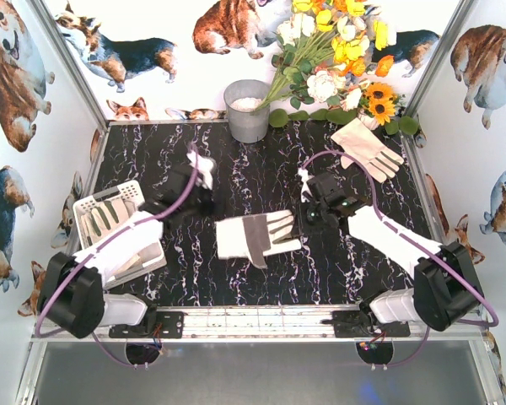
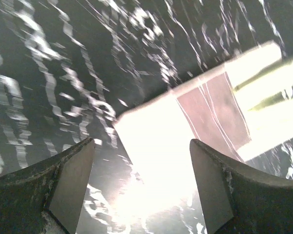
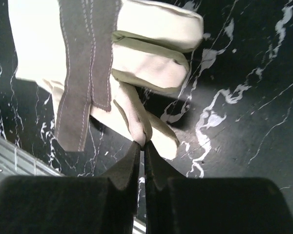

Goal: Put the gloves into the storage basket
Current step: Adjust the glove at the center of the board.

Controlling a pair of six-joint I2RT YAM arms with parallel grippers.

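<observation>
Mid-table, glove — left tool spread over cuff, right tool closed at its fingers

The table is black with white marble veins, and the walls are white, printed with brown-and-white corgis. The middle glove is cream-white with a grey-brown stitched palm patch; the basket is white lattice, the bucket grey, the flowers yellow, white and orange.
</observation>
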